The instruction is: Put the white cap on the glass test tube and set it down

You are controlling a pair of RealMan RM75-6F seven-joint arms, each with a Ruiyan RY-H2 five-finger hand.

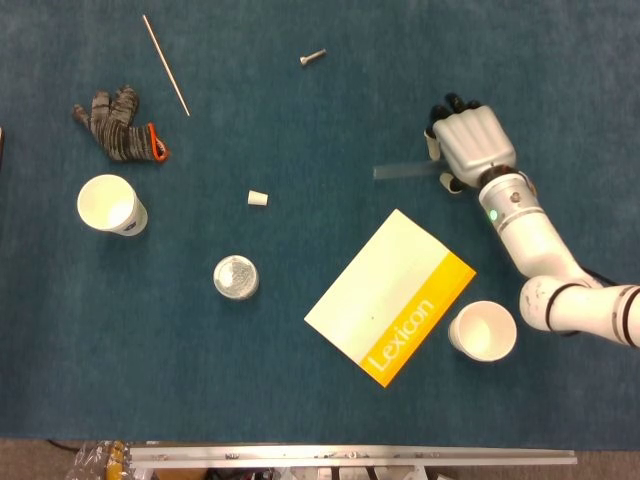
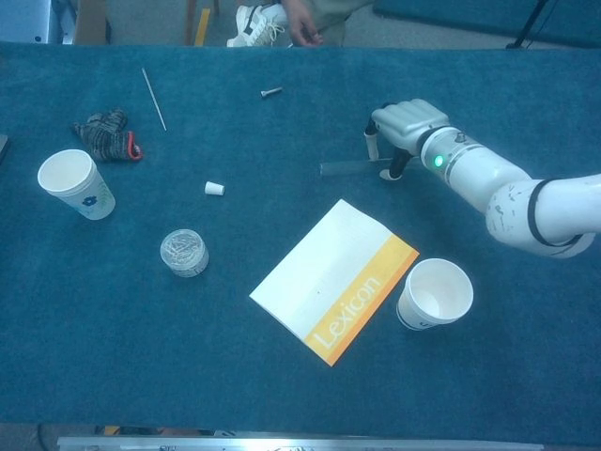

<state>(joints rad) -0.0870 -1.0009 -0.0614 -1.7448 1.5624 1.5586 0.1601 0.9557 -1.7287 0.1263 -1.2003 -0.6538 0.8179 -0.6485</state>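
The glass test tube (image 1: 400, 171) lies flat on the blue cloth, also seen as the same tube (image 2: 344, 169) in the chest view. My right hand (image 1: 471, 139) hovers palm down over the tube's right end. Its fingers (image 1: 433, 146) come down on the far side and its thumb on the near side, with a gap to the glass. I cannot see any of them pressing the tube. The same hand (image 2: 406, 120) shows in the chest view. The small white cap (image 1: 258, 198) lies alone to the left, the same cap (image 2: 215, 188) in the chest view. My left hand is out of view.
A yellow and white Lexicon booklet (image 1: 390, 297) lies just in front of the tube, with a paper cup (image 1: 483, 331) to its right. Further left are a round tin (image 1: 236, 276), another paper cup (image 1: 112, 204), a glove (image 1: 120, 125), a thin rod (image 1: 165, 64) and a bolt (image 1: 312, 58).
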